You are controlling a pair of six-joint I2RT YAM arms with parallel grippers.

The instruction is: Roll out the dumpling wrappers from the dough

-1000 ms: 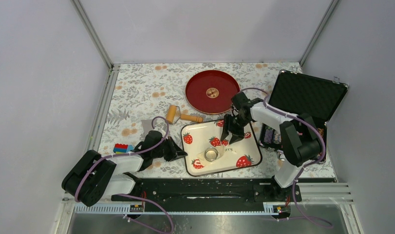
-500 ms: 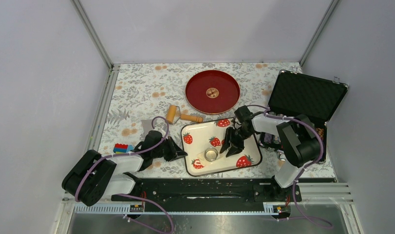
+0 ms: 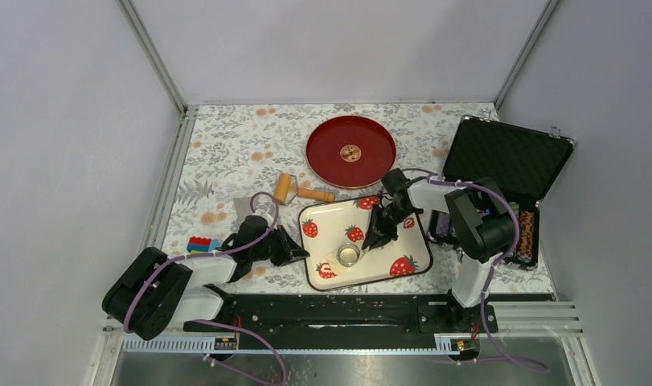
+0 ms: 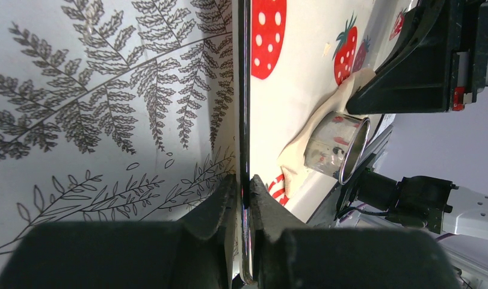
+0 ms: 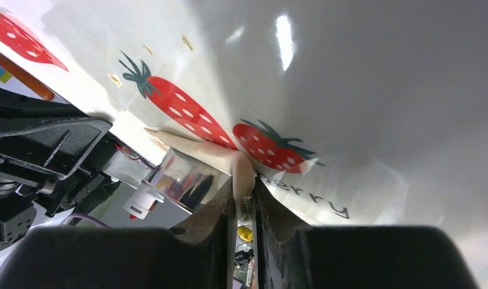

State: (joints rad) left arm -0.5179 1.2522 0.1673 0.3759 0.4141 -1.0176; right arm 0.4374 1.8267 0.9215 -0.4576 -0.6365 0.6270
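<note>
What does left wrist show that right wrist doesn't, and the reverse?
Left wrist only: the fern-print tablecloth, and the left gripper seen close, shut on the rim of the strawberry tray.

Right wrist only: the "berry" lettering on the tray, and the right gripper seen close, pinching an edge of the dough.

Both: the tray's white face with printed strawberries, the flattened dough, and the metal ring cutter on it.

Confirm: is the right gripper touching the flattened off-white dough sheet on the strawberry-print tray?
Touching. In the right wrist view, the right gripper pinches the flattened off-white dough edge between both fingertips.
</note>
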